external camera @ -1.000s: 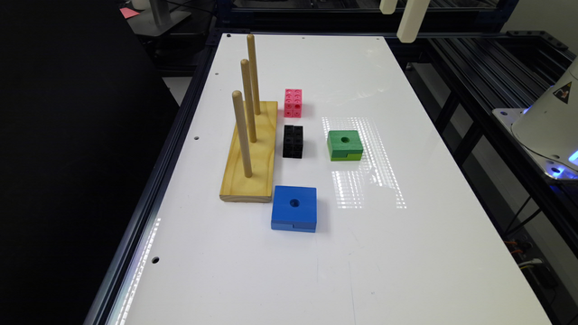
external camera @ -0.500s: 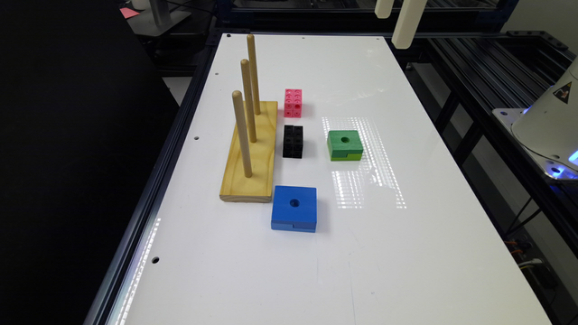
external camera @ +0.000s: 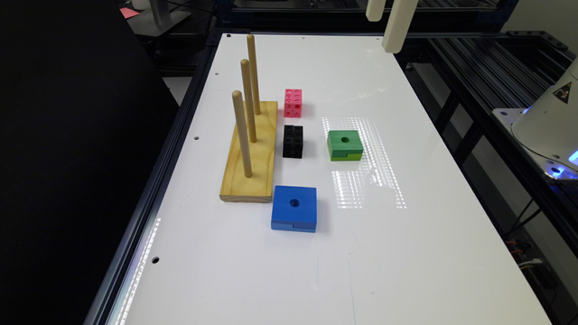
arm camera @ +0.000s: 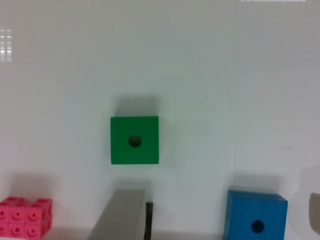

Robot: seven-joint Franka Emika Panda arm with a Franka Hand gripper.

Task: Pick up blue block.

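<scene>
Blue block (external camera: 294, 208) flat on table (external camera: 406, 253), hole up, side notch toward camera; jaws open.

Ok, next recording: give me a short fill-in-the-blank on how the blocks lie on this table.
1. The wooden base carries ___ upright pegs.
2. The black block lies between the pink block and the ___ block.
3. The green block has a round ___ in its top.

Missing words: three; blue; hole
</scene>
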